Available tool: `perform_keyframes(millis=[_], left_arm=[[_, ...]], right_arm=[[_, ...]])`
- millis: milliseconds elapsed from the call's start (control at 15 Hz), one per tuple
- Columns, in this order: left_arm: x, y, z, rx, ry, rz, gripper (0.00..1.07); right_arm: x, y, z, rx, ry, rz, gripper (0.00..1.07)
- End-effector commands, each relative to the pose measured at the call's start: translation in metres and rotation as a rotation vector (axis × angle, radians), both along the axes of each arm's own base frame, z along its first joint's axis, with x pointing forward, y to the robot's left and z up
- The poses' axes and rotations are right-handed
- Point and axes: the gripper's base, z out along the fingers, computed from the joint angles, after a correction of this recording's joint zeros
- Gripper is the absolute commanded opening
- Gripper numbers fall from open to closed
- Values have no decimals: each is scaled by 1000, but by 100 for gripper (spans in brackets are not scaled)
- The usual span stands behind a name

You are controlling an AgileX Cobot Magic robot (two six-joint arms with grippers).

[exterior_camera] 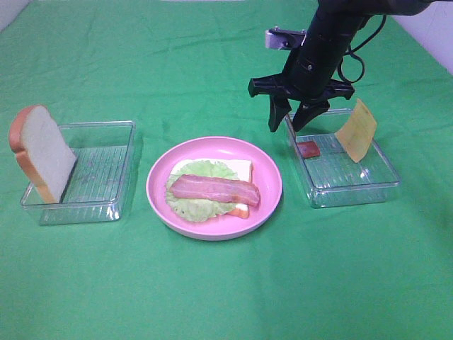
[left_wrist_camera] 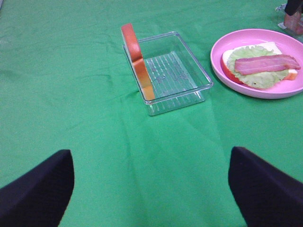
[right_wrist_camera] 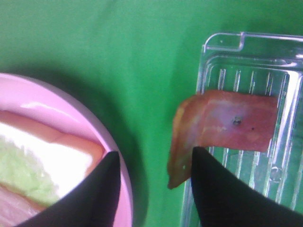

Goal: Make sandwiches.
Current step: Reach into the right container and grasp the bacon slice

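A half-built sandwich lies on the round pink plate [exterior_camera: 269,177]: a white bread slice [exterior_camera: 237,168], ruffled lettuce [exterior_camera: 195,207] and a bacon strip [exterior_camera: 216,190]. A second bread slice [exterior_camera: 41,152] leans upright at the left end of the left clear tray [exterior_camera: 106,212]. In the right clear tray [exterior_camera: 354,191] an orange-yellow cheese square [exterior_camera: 357,131] leans on the right wall. A bacon piece [exterior_camera: 308,149] hangs over its left wall, as the right wrist view [right_wrist_camera: 227,123] shows. My right gripper [exterior_camera: 286,126] is open and empty just above that bacon. My left gripper [left_wrist_camera: 150,151] is open, far from the trays.
Green cloth covers the whole table [exterior_camera: 212,297]. The left wrist view shows the left tray [left_wrist_camera: 180,99] with its bread slice [left_wrist_camera: 137,61] and the plate [left_wrist_camera: 255,92] beyond it. The right arm's cables hang above the right tray.
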Motion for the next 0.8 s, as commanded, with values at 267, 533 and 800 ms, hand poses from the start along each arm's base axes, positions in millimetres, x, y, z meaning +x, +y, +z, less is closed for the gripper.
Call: perform_keyframes(millis=[267, 533, 800], left_arm=[[-2, 1, 0, -12, -29, -3, 84], [-2, 1, 0, -12, -29, -3, 84], [-2, 1, 0, -12, -29, -3, 84]], right_arm=[[4, -4, -1, -45, -34, -17, 10], [4, -7, -1, -73, -35, -24, 0], [2, -8, 11, -74, -53, -20, 0]])
